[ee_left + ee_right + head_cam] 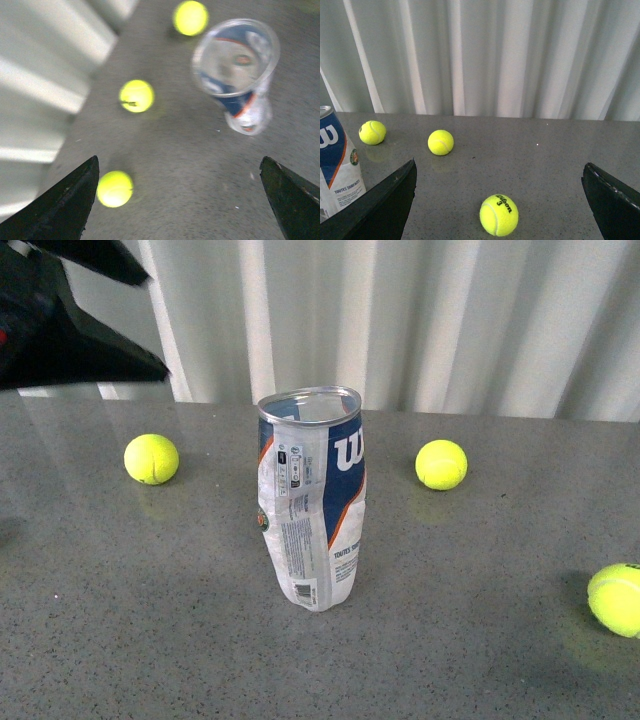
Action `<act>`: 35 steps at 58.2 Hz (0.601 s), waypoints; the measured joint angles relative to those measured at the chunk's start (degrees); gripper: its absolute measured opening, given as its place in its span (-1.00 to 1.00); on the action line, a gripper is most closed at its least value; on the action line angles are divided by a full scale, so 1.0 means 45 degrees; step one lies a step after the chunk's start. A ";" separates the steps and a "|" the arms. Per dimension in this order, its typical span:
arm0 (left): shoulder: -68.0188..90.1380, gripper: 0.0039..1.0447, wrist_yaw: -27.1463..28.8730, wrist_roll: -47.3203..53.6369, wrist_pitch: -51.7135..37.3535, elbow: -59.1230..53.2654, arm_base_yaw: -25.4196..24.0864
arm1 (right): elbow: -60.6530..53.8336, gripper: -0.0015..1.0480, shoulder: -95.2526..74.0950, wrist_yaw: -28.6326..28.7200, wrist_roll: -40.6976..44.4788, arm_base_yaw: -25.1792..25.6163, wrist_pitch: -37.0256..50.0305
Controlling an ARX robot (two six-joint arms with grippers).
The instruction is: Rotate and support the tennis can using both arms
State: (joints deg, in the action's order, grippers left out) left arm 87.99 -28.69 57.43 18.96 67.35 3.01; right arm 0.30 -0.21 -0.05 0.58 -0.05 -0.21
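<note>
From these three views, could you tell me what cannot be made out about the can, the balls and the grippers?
- Tennis can: the right wrist view cuts it at the edge; the left wrist view is blurred, label unreadable.
- Small print and barcode: too small in the front view.
- Far-right tennis ball: cut by the front view's edge.
- Left gripper, right gripper: only finger tips show at frame edges; both open, nothing between them.

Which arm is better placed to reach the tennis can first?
Probably the left. Its open gripper looks down on the upright tennis can, whose rim is in its view. The right gripper, also open, has the can only at its view's edge.
</note>
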 joint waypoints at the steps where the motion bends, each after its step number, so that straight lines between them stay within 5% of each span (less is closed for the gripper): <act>1: -0.0238 0.87 0.0015 -0.0520 -0.0651 -0.0330 -0.0267 | 0.0000 0.86 0.0000 0.0000 -0.0005 0.0000 0.0000; 10: -0.1817 0.87 -0.0214 -0.4716 -0.4760 -0.2977 -0.2229 | 0.0000 0.86 0.0000 -0.0005 -0.0005 0.0000 0.0000; 21: -0.3662 0.87 -0.1375 -0.8811 -0.7121 -0.6178 -0.4401 | 0.0000 0.86 0.0000 0.0000 -0.0005 0.0000 0.0000; 30: -0.4838 0.41 0.1991 -1.1740 -1.2803 -0.9457 -0.5090 | 0.0000 0.86 0.0000 -0.0010 -0.0005 0.0000 0.0000; 35: -0.5814 0.06 0.2720 -1.2322 -1.3663 -1.0749 -0.4580 | 0.0000 0.86 0.0000 0.0034 0.0000 0.0000 0.0000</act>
State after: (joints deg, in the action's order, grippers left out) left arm 61.82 -16.45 1.98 -42.52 18.98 -17.61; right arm 0.30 -0.21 0.10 0.58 -0.05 -0.21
